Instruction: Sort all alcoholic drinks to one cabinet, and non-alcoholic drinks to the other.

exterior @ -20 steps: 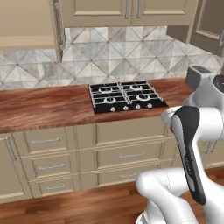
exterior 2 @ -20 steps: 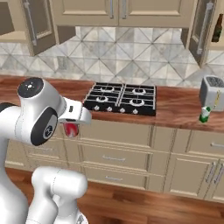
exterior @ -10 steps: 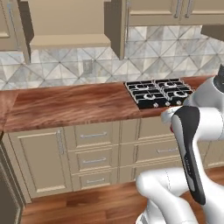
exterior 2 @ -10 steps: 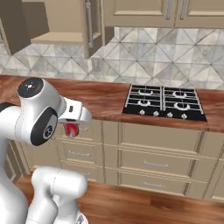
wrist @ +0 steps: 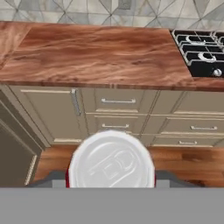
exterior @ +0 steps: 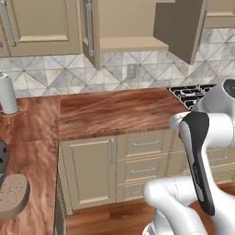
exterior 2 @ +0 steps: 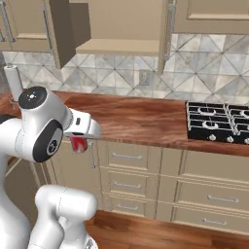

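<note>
The gripper [exterior 2: 80,140] is clamped on the small red soda can [wrist: 111,161], whose round silver top with its stamped tab fills the lower hand view, above the plank floor before the drawers. Ahead lies a glossy wood-grain counter [wrist: 96,54]; above it an open light-tan cabinet [exterior: 131,43] shows its flat shelf

Black stove [exterior 2: 217,121] set in wood counter [exterior: 114,112]; drawers [wrist: 118,101] below.
</note>
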### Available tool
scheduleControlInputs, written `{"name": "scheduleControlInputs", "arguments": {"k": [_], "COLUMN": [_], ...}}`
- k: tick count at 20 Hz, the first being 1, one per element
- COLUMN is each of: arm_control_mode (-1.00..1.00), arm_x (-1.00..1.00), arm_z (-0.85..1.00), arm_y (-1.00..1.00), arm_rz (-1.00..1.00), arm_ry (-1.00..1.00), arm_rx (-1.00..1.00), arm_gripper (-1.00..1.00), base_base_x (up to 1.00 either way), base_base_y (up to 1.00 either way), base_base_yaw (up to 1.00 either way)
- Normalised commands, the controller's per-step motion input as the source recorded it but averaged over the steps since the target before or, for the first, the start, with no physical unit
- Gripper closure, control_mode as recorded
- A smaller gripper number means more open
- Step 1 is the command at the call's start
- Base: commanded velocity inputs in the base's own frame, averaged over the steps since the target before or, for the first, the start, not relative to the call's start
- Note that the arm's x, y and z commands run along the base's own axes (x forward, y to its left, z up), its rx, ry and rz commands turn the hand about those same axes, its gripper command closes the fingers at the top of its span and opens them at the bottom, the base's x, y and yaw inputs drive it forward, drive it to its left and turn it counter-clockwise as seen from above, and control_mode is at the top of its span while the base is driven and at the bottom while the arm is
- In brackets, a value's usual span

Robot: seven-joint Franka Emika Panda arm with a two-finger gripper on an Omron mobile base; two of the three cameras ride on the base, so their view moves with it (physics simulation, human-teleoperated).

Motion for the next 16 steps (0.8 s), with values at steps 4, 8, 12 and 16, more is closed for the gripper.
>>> {"name": "scheduleControlInputs", "arguments": {"k": [4,8,12,16], "arm_control_mode": [1.00,1.00,1.00,1.00], "arm_x": [0.00,0.00,0.00,0.00], "arm_z": [0.00,0.00,0.00,0.00], "arm_y": [0.00,0.00,0.00,0.00], "arm_rz": [0.00,0.00,0.00,0.00], "arm_ry": [0.00,0.00,0.00,0.00], "arm_rx": [0.00,0.00,0.00,0.00], "arm_gripper": [1.00,1.00,1.00,1.00], "base_base_x": [0.83,0.57,0.39,0.48], "base_base_y": [0.22,-0.04,-0.14,-0.15], "base_base_yaw": [0.00,0.00,0.00,0.00]}}
